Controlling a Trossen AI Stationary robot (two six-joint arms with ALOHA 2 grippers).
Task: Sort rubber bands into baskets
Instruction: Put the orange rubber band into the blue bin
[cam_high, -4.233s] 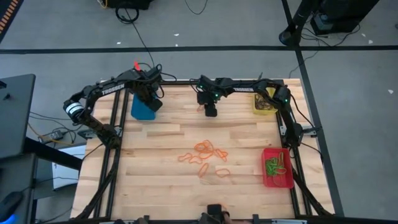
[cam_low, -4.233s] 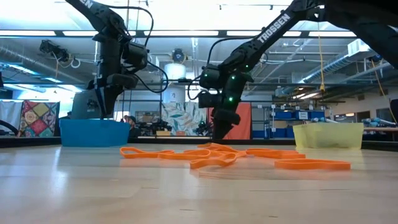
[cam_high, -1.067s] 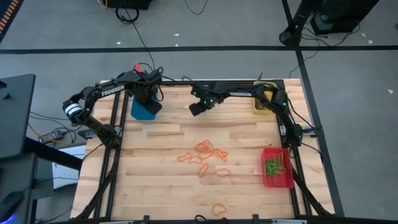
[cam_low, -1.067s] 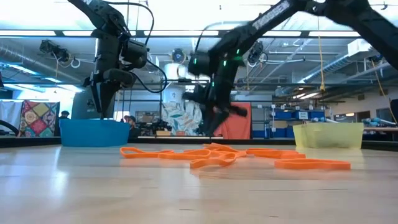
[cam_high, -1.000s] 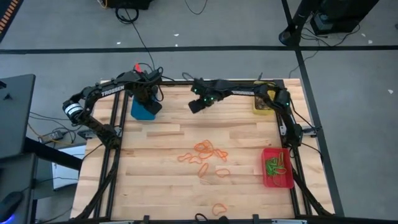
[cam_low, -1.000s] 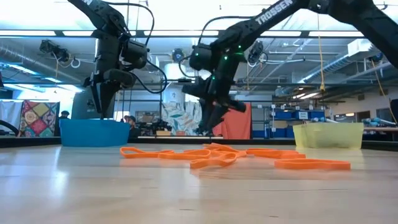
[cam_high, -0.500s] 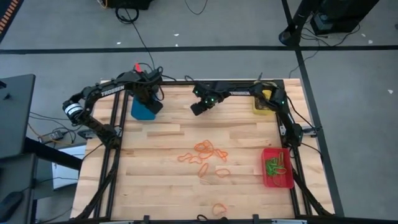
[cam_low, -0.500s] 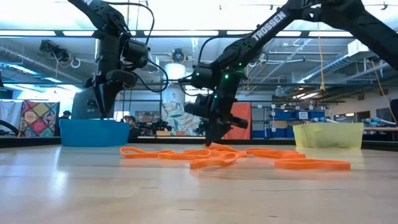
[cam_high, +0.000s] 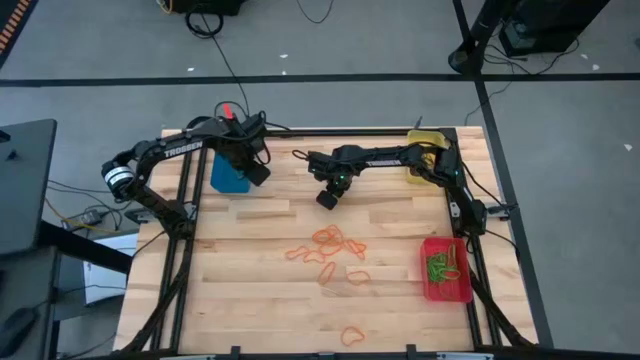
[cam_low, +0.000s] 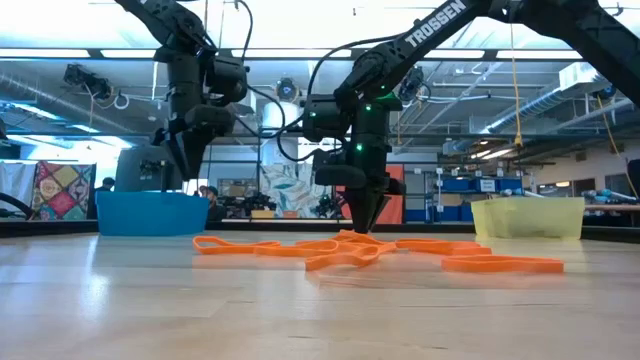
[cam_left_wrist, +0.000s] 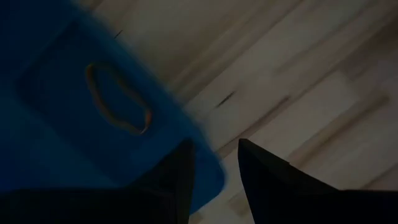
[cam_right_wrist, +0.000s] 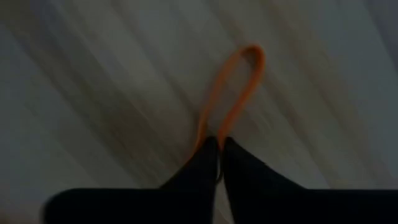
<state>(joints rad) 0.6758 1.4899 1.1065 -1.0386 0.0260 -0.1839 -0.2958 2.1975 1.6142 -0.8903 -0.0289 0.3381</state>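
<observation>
From above, the right gripper hangs over the far middle of the table, the orange band pile nearer; the left gripper sits beside the blue basket; right wrist: fingers pinched on an orange band; left wrist: fingers parted, empty.

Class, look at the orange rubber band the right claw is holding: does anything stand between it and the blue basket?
Nothing on the table does, but the left claw hangs at the blue basket's edge, beside the path. The right claw grips the orange rubber band over bare wood.
</observation>
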